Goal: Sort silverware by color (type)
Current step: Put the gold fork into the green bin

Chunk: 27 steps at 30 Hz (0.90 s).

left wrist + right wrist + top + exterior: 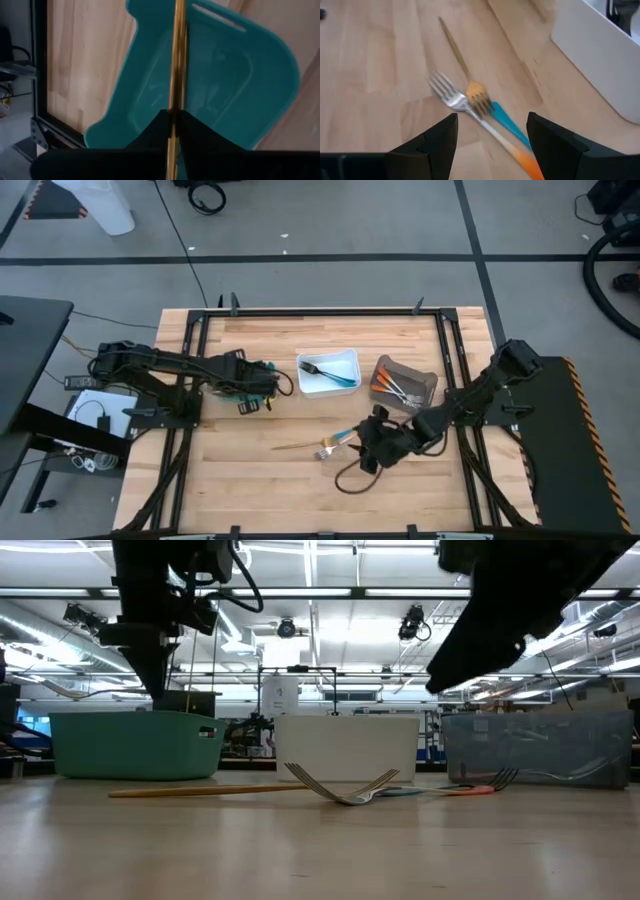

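Nearest in the low view, three loose pieces are seen on the table (250, 490): a gold fork (470, 90), an orange-handled fork (470, 112) and a blue-handled fork (510, 125) whose dark tines show at the right. The right gripper (492, 137) is held just above them, fingers spread, nothing pinched. Farther back, three bins are lined up: the teal bin (240, 100), the white bin (328, 372) and the grey-brown bin (405, 383). Their contents are hard to count. Over the teal bin, a gold utensil (177, 65) is pinched by the left gripper (172, 125), its ends cut off.

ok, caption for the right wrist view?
Open right gripper above an orange-handled fork, gold fork and blue handle.
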Tool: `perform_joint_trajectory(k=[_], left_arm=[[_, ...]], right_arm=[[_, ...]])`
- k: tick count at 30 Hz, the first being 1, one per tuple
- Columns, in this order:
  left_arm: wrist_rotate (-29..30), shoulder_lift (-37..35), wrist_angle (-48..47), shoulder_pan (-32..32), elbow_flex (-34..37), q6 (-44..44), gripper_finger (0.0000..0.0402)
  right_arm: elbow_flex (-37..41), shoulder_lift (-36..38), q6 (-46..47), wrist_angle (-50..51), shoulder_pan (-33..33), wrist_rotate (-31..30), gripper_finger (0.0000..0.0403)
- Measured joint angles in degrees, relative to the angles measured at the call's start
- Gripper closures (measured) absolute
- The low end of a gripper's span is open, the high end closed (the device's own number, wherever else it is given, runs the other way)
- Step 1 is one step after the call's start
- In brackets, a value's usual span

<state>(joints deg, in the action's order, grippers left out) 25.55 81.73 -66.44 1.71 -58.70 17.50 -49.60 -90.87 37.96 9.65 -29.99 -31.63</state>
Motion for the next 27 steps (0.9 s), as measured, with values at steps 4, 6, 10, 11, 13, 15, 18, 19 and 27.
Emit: perform_joint_trajectory(k=[4,6,10,11,13,15,18,19,27], left_arm=[[-1.8,0.05,-0.43,-2.49,0.0,-1.58,0.0365],[-2.63,0.05,-0.41,-3.85,0.0,-2.82,0.0365],[-4.11,0.05,-0.91,-6.42,0.02,-3.61,0.0365],[-4.83,0.08,-1.02,-7.11,0.02,-3.61,0.0365],[-5.69,0.54,-0.98,-8.19,0.04,-3.67,0.0365],[-6.28,1.05,-1.04,-8.84,0.07,-3.8,0.0365],[-8.32,2.58,-1.11,-9.75,0.07,-4.86,0.0365],[-8.56,3.09,-1.17,-9.97,0.09,-5.25,0.0365],[-8.56,6.68,-0.76,-12.27,0.09,-9.07,0.0365]], right_arm=[[0.0,0.0,0.25,-0.11,-2.48,-2.52,0.0161],[0.0,0.0,1.37,-0.3,-3.24,-3.69,0.0161],[0.0,-1.45,2.57,-0.8,-4.19,-4.43,0.0161],[0.0,-2.25,2.98,-1.3,-4.38,-4.52,0.0161],[0.0,-3.9,3.45,-1.34,-4.85,-4.58,0.0161],[0.0,-5.28,3.47,-1.35,-5.22,-4.79,0.0161],[0.0,-6.55,3.88,-1.55,-5.3,-4.79,0.0161],[0.0,-6.78,3.88,-1.62,-5.32,-4.8,0.0161],[0.0,-7.02,3.58,-2.42,-5.89,-6.27,0.0161]])
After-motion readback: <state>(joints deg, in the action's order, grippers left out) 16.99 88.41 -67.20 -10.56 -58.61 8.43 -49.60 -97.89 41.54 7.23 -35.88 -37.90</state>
